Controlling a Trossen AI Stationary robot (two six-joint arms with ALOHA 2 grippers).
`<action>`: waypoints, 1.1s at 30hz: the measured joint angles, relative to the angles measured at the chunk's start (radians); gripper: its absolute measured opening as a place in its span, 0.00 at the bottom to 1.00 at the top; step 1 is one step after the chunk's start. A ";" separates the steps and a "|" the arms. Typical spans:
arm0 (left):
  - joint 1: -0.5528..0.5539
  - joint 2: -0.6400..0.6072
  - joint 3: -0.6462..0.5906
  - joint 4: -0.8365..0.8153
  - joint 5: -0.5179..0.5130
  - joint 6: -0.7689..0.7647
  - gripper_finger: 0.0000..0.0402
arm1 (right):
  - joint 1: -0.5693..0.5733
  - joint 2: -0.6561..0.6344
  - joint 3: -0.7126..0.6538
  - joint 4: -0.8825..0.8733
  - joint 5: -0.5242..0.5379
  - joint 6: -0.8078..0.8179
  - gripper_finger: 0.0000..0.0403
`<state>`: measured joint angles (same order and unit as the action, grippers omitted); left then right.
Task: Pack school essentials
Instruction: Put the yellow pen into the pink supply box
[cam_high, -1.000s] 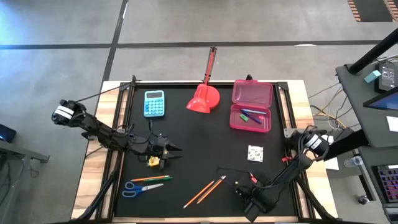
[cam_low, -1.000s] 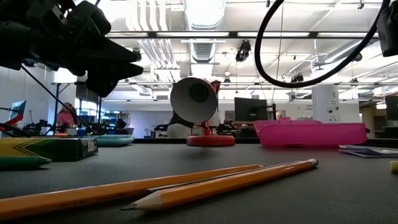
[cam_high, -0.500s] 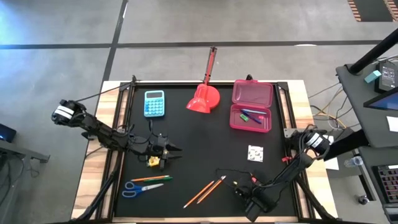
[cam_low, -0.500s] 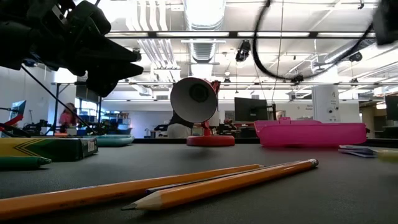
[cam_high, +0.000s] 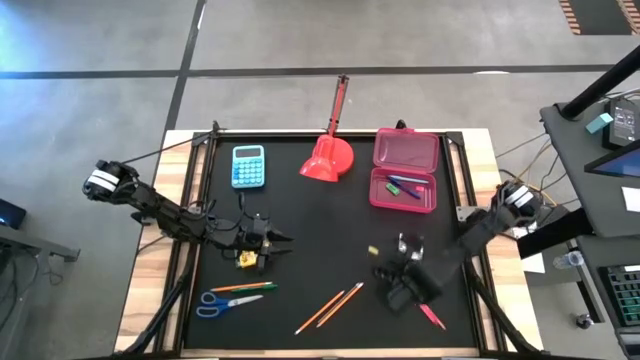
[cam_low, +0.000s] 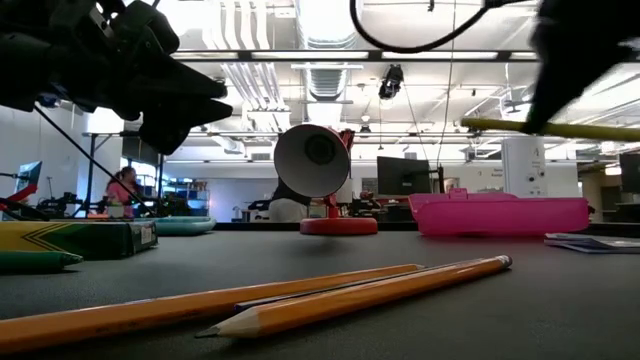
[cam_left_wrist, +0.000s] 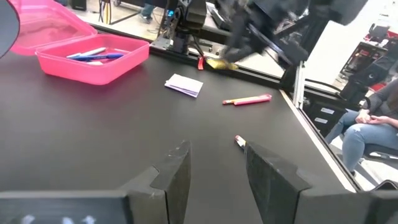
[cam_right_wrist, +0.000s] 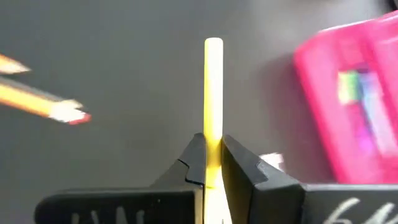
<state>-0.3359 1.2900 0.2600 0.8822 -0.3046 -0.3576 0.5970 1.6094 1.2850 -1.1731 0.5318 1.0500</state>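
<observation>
My right gripper (cam_right_wrist: 212, 155) is shut on a thin yellow pencil (cam_right_wrist: 213, 93) above the table's near right part; it shows blurred in the high view (cam_high: 400, 285). The pencil's free end (cam_high: 372, 250) points toward the table's left. A red pen (cam_high: 432, 317) lies on the mat beside it. The white speckled square (cam_high: 408, 243) is partly hidden by the arm. Orange pencils (cam_high: 330, 308), blue-handled scissors (cam_high: 225, 303) and the crayon box (cam_high: 245, 260) lie flat on the mat. My left gripper (cam_left_wrist: 211, 168) is open and hovers over the crayon box. My right gripper pinches the yellow pencil between its two fingers at one end (cam_right_wrist: 213, 146). The pencil lies along the fingers and sticks out far past their tips. It is lifted clear of the table and about level in the low view (cam_low: 560, 128).
An open pink case (cam_high: 405, 170) with pens inside sits at the far right. A red desk lamp and a light-blue calculator (cam_high: 248, 165) lie at the far side. Bare mat lies in the middle. A person sits beyond the table (cam_left_wrist: 373, 118).
My right gripper has risen from the table's near right corner and swung toward the far edge and the middle, carrying the yellow pencil up clear of the mat. The red pen stays on the mat where the gripper was.
</observation>
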 joint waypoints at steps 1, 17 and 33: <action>0.000 0.000 0.000 0.000 0.000 0.000 0.33 | -0.029 -0.018 0.000 -0.026 0.002 -0.023 0.05; 0.000 0.000 0.000 0.000 -0.037 0.014 0.33 | -0.511 -0.305 -0.299 0.023 0.010 -0.426 0.05; 0.000 0.000 0.000 0.000 -0.042 0.050 0.33 | -0.714 -0.337 -0.486 0.310 -0.068 -0.623 0.06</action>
<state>-0.3355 1.2900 0.2604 0.8818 -0.3466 -0.3073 -0.1169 1.2720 0.7994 -0.8629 0.4633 0.4275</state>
